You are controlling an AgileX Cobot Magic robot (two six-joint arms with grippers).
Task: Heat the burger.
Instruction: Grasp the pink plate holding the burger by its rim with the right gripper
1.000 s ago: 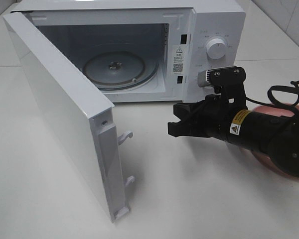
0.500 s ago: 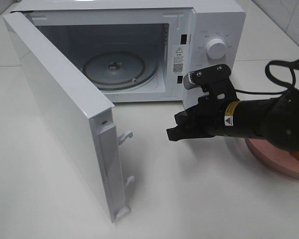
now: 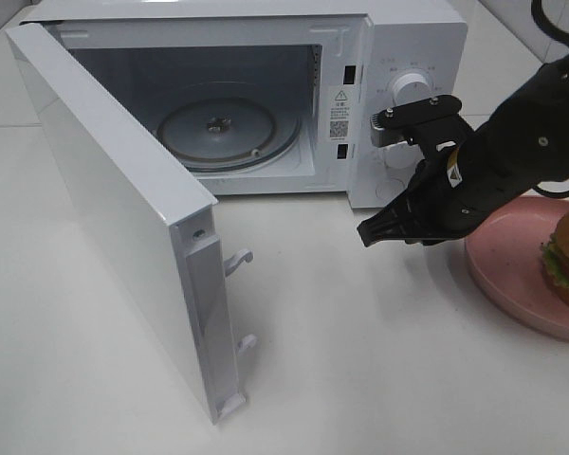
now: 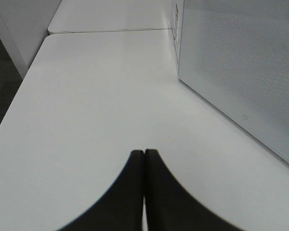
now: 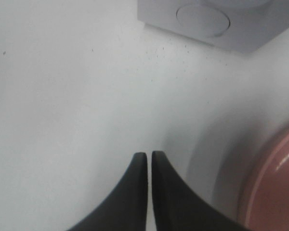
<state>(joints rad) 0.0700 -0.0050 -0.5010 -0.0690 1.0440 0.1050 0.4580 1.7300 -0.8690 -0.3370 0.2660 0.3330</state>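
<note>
I'm looking at a lab bench dressed up as a kitchen corner.

What says kitchen to me is the white microwave (image 3: 412, 57) at the tabletop's (image 3: 379, 370) far edge, its door (image 3: 104, 218) swung wide over a glass turntable (image 3: 229, 133), and a pink plate (image 3: 512, 270) at the right edge. What says lab is the rest: the tabletop is a plain white slab butted against a second one along a seam (image 4: 106, 31), there is dark floor (image 4: 0, 96) past its side edge, pale tiled wall (image 3: 517, 19) behind the far right corner, and a black robot arm (image 3: 526, 152) with a yellow warning sticker works over it.
</note>
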